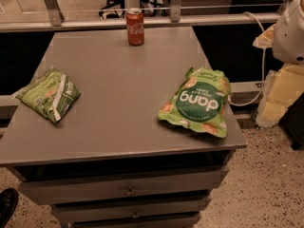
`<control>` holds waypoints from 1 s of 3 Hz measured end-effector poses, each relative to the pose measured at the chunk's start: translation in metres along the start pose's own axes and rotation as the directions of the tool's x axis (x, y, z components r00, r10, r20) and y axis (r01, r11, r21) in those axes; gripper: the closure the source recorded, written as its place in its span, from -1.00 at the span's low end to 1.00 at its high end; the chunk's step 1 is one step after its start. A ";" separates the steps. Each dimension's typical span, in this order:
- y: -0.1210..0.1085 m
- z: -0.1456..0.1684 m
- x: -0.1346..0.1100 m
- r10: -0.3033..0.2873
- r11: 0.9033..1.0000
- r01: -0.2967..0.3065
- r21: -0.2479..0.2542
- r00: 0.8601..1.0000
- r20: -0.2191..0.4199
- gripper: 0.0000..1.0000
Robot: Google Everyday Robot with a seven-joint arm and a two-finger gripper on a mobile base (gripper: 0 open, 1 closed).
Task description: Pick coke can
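at the far left, low on the speckled floor, a dark shoe is showing at the picture's edge. a small green bag is lying flat near the left edge of the grey table, which is sitting over a stack of drawers. the coke can is standing upright at the table's far edge, about mid-width, well apart from both bags. a larger green bag with a round dark label is lying near the right front corner. the gripper is hanging off the table's right side, beyond a pale cable; whether it is open or closed cannot be told. the can is sitting far to its left and further back.
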State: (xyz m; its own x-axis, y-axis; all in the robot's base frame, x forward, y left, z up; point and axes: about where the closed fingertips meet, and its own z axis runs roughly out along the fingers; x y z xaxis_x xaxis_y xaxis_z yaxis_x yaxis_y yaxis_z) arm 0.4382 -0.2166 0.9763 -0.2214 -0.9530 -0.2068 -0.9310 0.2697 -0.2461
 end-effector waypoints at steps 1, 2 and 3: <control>0.000 0.000 0.000 0.000 1.000 0.000 0.000 1.000 0.000 -1.00; -0.030 0.018 -0.009 0.022 1.000 -0.024 0.021 0.995 0.093 -1.00; -0.092 0.053 -0.044 0.057 0.996 -0.076 0.055 0.955 0.290 -1.00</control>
State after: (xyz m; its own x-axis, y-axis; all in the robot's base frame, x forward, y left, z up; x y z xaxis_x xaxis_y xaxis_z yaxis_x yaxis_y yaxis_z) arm 0.5491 -0.1919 0.9582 -0.1809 -0.8550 -0.4861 -0.8941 0.3488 -0.2808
